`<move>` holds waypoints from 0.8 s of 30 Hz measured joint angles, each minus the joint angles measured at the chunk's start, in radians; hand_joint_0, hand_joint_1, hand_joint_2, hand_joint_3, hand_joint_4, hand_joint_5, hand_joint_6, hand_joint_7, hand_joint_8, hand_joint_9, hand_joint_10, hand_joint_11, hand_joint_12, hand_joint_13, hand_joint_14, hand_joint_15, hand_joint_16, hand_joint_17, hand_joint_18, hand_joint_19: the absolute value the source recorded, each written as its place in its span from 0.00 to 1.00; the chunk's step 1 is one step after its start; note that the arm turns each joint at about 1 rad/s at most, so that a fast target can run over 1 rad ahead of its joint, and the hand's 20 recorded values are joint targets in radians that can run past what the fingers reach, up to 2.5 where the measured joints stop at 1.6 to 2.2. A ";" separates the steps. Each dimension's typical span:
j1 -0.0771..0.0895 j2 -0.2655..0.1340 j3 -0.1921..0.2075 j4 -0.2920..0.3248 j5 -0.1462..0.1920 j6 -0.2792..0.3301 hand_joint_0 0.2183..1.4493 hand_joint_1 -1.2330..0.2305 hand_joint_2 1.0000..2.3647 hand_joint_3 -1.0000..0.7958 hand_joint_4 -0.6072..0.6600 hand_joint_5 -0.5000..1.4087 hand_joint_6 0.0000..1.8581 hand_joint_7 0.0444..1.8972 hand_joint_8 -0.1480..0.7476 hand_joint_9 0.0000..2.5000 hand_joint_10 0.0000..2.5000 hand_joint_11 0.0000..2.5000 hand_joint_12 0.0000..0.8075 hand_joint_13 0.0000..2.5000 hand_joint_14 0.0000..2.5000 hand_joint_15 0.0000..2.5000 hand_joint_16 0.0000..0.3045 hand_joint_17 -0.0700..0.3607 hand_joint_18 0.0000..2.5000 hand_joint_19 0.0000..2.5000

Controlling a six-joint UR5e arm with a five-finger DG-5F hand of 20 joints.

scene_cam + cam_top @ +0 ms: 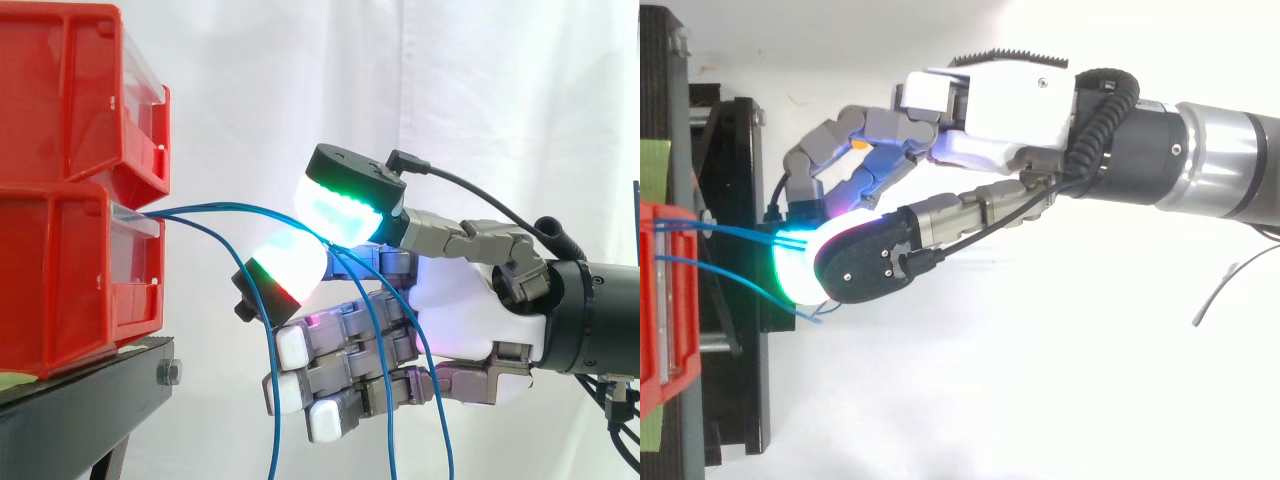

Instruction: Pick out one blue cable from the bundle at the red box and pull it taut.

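Hand (460, 310) reaching in level from right, fingers pointing at the red box (60, 280). Pinching blue cable (250, 207) between two glowing pads (350, 205), one above, one below; remaining fingers curled loosely underneath, holding nothing. Possibly a second strand caught in the same pinch, cannot tell for sure.

Cable exiting front edge of the lower red box, at left edge of black stand (90, 400). Arching slightly up, then running right into the pinch, then hanging straight down past the palm. Not taut yet: visible bow between box front and pads.

Another loose blue strand (215, 240) leaving the same box front, dropping below the lower pad, outside the grasp. In top view, same strand splaying toward near side of stand, free of the pads.

Key relation: cable long axis roughly horizontal, box to pads, anchor point left of fingers. Pads near the box front, with only a brief run of cable between. Judgement: grasp made, pull still to do; next move likely straight right, away from box, along the cable line. Risk: slip through the pads, or dragging two strands.
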 measured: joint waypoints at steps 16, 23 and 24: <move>0.000 0.000 0.000 0.000 0.000 -0.003 0.35 0.30 0.01 0.39 0.51 0.14 0.49 0.45 0.44 0.27 0.01 0.27 0.42 0.27 0.01 0.20 0.15 0.40 0.26 0.21; 0.000 0.000 0.000 0.000 0.000 -0.003 0.37 0.29 0.01 0.38 0.51 0.14 0.49 0.45 0.43 0.27 0.01 0.27 0.41 0.27 0.01 0.20 0.15 0.40 0.27 0.20; 0.000 0.000 0.000 0.000 0.000 -0.003 0.37 0.29 0.01 0.37 0.51 0.14 0.49 0.44 0.43 0.27 0.01 0.27 0.41 0.27 0.01 0.20 0.15 0.40 0.27 0.21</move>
